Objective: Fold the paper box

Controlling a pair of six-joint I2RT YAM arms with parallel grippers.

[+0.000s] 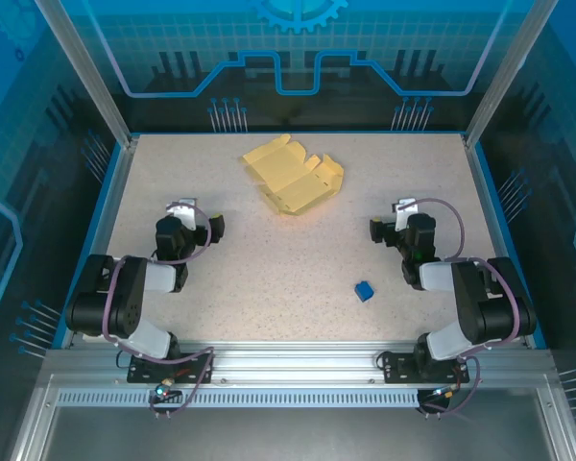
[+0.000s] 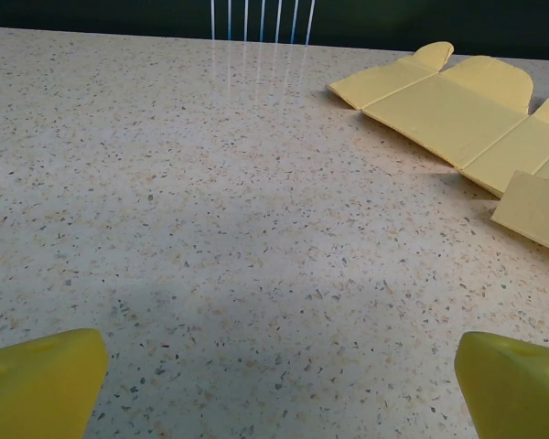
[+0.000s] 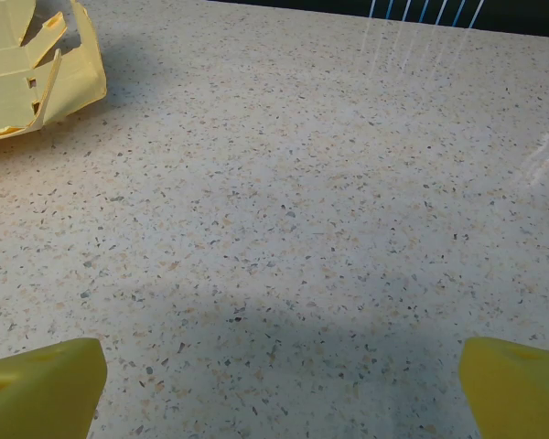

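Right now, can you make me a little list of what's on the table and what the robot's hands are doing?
box: pale yellow, lying open at the far middle of the table, a few flaps raised
cube: small, blue, near right, apart from the box
left gripper: open, holding nothing, over bare table
right gripper: open, holding nothing, over bare table
touching the box: nothing
folding: not begun
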